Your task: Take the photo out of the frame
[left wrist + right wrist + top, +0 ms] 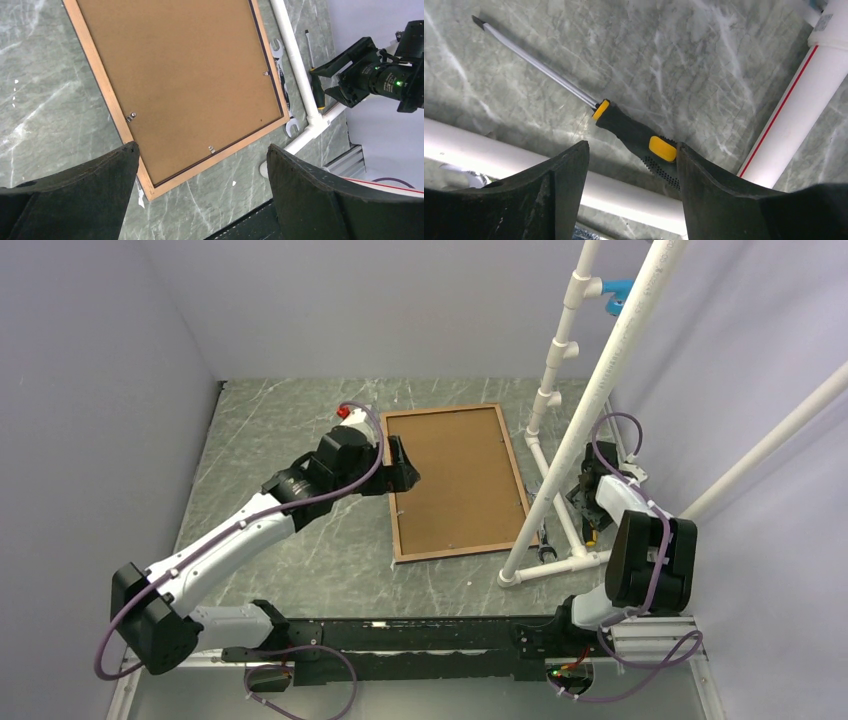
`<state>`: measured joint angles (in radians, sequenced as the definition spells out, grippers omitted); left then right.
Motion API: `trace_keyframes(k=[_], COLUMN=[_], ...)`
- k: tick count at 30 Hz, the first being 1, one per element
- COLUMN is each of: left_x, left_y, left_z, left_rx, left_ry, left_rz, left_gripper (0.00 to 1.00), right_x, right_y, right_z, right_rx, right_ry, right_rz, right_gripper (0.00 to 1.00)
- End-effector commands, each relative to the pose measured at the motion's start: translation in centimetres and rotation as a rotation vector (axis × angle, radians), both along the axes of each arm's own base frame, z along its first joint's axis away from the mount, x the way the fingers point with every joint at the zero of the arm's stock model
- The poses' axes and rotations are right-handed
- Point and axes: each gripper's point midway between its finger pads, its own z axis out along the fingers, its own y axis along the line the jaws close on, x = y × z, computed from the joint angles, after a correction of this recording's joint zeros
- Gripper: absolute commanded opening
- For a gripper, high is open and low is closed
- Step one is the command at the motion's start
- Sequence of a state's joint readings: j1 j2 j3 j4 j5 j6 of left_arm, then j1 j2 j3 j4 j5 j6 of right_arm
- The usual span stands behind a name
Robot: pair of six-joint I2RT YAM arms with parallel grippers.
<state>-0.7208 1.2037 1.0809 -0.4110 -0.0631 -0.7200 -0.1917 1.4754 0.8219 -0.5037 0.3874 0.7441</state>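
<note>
The frame point(460, 551) lay face down on the tabletop point(270, 440).
Overhead, the left hand point(408, 465) hung at its left rim, the photo point(455, 480) brown-back-up inside. Left wrist: that hand point(202, 150) stood apart above a corner. Right wrist: the right hand point(631, 150) gaped over a screwdriver point(634, 132).

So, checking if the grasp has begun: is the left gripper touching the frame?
No. In the left wrist view the open left gripper hangs over the frame, one fingertip overlapping its rim, but there is a clear gap between them.

Frame point(104, 82) back-up on table point(280, 440), wrench point(291, 126) and screwdriver point(634, 132) to its right
</note>
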Motion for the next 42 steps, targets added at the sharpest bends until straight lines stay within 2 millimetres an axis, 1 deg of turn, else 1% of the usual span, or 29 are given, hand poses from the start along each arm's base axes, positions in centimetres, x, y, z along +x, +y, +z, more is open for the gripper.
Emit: trace_keyframes(k=[1, 5, 8, 11, 14, 17, 20, 23, 27, 29, 32, 34, 38, 42], left_x=[0.7, 1.9, 3.3, 4.6, 5.4, 5.4, 5.3, 5.4, 5.3, 5.1, 5.4, 5.5, 5.2, 5.3], left_y=[-1.3, -1.4, -1.0, -0.7, -0.5, -0.4, 0.1, 0.8, 1.2, 1.3, 2.0, 2.3, 2.3, 2.5], left_z=[2.0, 2.6, 2.9, 3.2, 2.9, 1.9, 0.8, 0.5, 0.9, 0.9, 0.7, 0.8, 1.6, 1.7], left_rx=[-0.009, -0.001, -0.011, -0.011, -0.018, -0.016, 0.034, 0.082, 0.095, 0.097, 0.121, 0.135, 0.124, 0.119], left_ry=[-0.037, -0.063, -0.075, -0.101, -0.118, -0.113, -0.11, -0.126, -0.145, -0.151, -0.159, -0.162, -0.185, -0.188], left_rz=[-0.069, -0.091, -0.097, -0.101, -0.119, -0.162, -0.19, -0.187, -0.183, -0.186, -0.159, -0.146, -0.152, -0.152], left_gripper=[0.99, 0.99, 0.99, 1.0, 0.99, 0.99, 0.99, 0.98, 0.99, 0.98, 0.99, 0.99, 0.99, 0.98], right_x=[1.1, 1.7, 2.1, 2.4, 2.6, 2.8, 2.8, 2.8, 2.8, 2.7, 2.5, 2.5, 2.4, 2.5], right_y=[-1.0, -1.3, -1.3, -1.4, -1.8, -2.1, -2.2, -1.9, -1.6, -1.5, -1.8, -2.0, -2.5, -2.9], right_z=[0.0, -0.3, -0.6, -0.5, -0.3, -0.4, -0.8, -1.4, -2.2, -2.4, -2.2, -2.1, -1.8, -1.7], right_rx=[-0.037, -0.051, -0.051, -0.061, -0.083, -0.099, -0.099, -0.086, -0.063, -0.058, -0.072, -0.087, -0.112, -0.13], right_ry=[0.026, 0.05, 0.053, 0.054, 0.055, 0.066, 0.088, 0.102, 0.127, 0.14, 0.156, 0.157, 0.168, 0.175], right_rz=[0.029, 0.054, 0.088, 0.115, 0.126, 0.134, 0.15, 0.17, 0.19, 0.195, 0.195, 0.195, 0.183, 0.176], right_gripper=[0.66, 0.67, 0.64, 0.58, 0.55, 0.49, 0.42, 0.4, 0.37, 0.32, 0.25, 0.24, 0.21, 0.2])
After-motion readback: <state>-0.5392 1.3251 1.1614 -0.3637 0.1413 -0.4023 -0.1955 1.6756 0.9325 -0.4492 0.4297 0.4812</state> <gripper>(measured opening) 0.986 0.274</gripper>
